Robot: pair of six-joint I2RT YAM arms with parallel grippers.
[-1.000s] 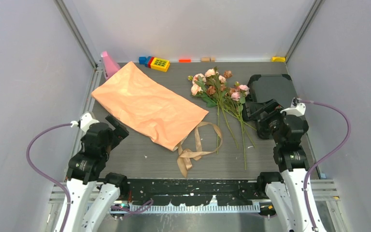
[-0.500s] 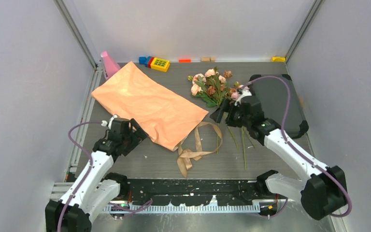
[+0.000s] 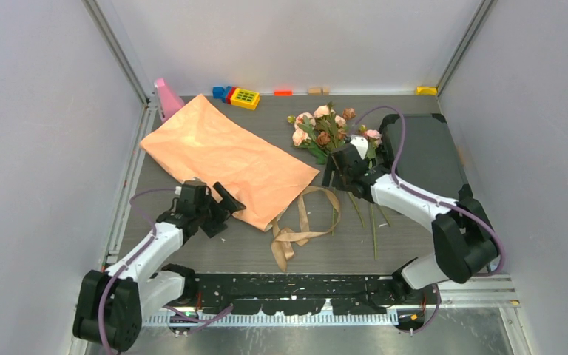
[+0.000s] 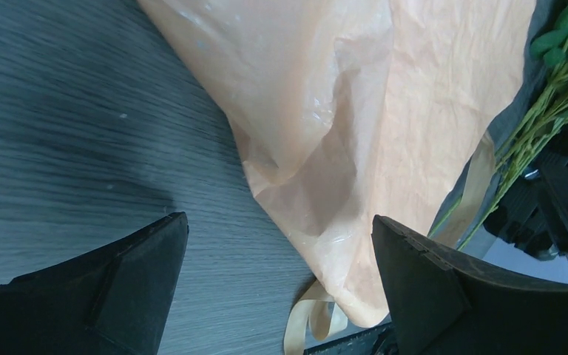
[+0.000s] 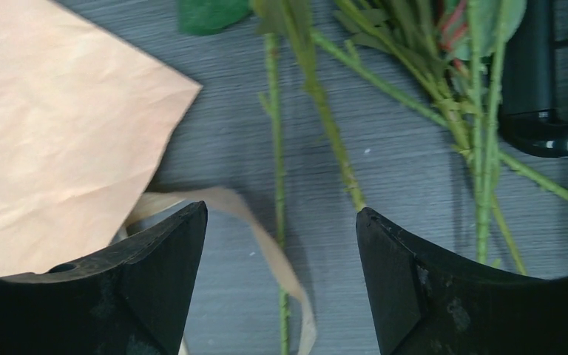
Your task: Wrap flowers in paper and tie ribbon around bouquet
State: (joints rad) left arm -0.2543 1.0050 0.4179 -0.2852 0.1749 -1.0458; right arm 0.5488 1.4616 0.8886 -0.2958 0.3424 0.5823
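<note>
The paper [image 3: 225, 157] lies flat on the left half of the table [image 3: 325, 255], peach face up, running slantwise from the far left corner to a near corner at the middle. It looks thin, light and crinkly. It should fold easily and keep a crease, but flat as it is, only an edge or corner offers a hold. The left end effector [image 3: 219, 210] is released, fingers spread wide, poised low over the sheet's near edge. In the left wrist view that edge is slightly lifted and wrinkled, and that is probably the best place to pinch.

The flowers [image 3: 327, 132] lie right of the paper, heads toward the far side, and their stems [image 3: 373, 222] fan out toward the near edge beside a black case [image 3: 421, 137]. They are likely very light, with thin springy stems that can roll or slip singly out of a grip. The surest hold seems to be where the stems bunch together just below the leaves. The right end effector [image 3: 336, 171] hovers there, jaws apart. The right wrist view shows stems running between and past its fingers, and nothing is clamped.

The ribbon [image 3: 302, 220] sits in loose loops near the middle, between the paper's near corner and the stems, one end apparently tucked under that corner. It looks limp and slick, so it is best taken at a raised loop.
</note>
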